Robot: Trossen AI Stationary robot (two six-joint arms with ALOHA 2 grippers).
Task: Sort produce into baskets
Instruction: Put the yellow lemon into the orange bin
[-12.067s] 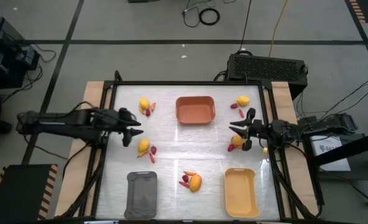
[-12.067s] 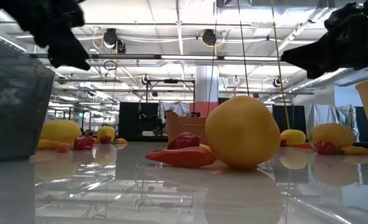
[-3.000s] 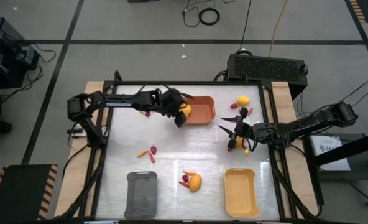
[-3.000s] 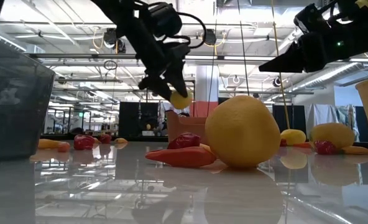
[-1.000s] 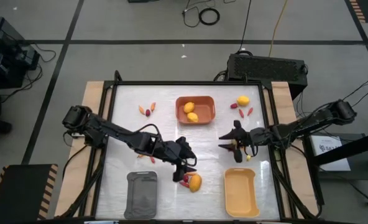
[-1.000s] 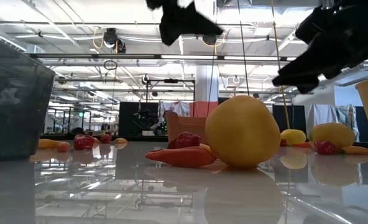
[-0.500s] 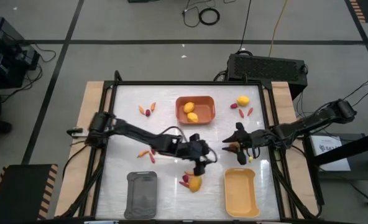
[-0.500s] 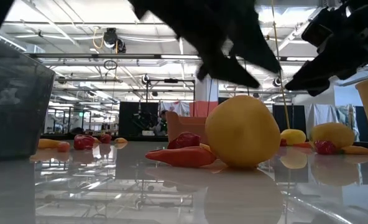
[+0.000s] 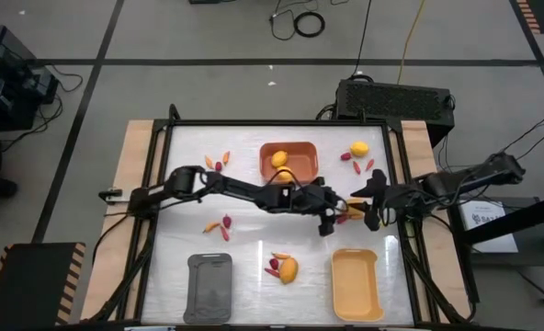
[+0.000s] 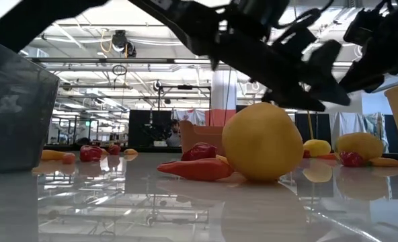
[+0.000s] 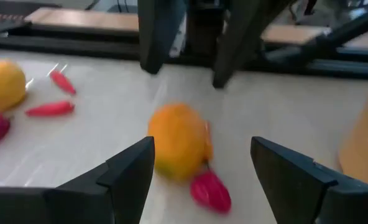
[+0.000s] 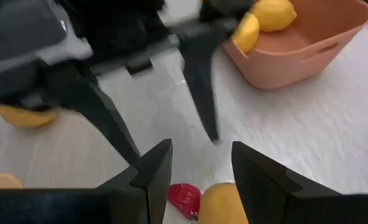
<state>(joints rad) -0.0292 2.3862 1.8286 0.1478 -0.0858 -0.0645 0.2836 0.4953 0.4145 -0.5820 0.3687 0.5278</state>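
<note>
A yellow-orange lemon (image 9: 353,210) lies on the table at the right, with a red berry (image 11: 210,190) and a carrot stick beside it. My left gripper (image 9: 332,219) reaches across the table and stands open just left of it, fingers level with it in the left wrist view (image 11: 201,149). My right gripper (image 9: 371,207) stands open just right of the same lemon (image 12: 224,202). Neither touches it. The orange-brown basket (image 9: 301,170) at the far middle holds two lemons (image 9: 279,160). The dark grey basket (image 9: 209,285) and the pale yellow basket (image 9: 357,283) stand at the near edge.
A lemon with a carrot and a berry (image 9: 286,268) lies near the front middle. Another lemon (image 9: 358,148) with red pieces lies at the far right. Loose carrots and berries lie at the far left (image 9: 220,162) and the middle left (image 9: 219,223). My left arm (image 9: 235,188) spans the table's middle.
My left gripper has swung from the lemon near the front middle toward the table's right and far side, up to the lemon by my right gripper. My right gripper has drawn back a little toward the right edge, which uncovers that lemon. Both stay open.
</note>
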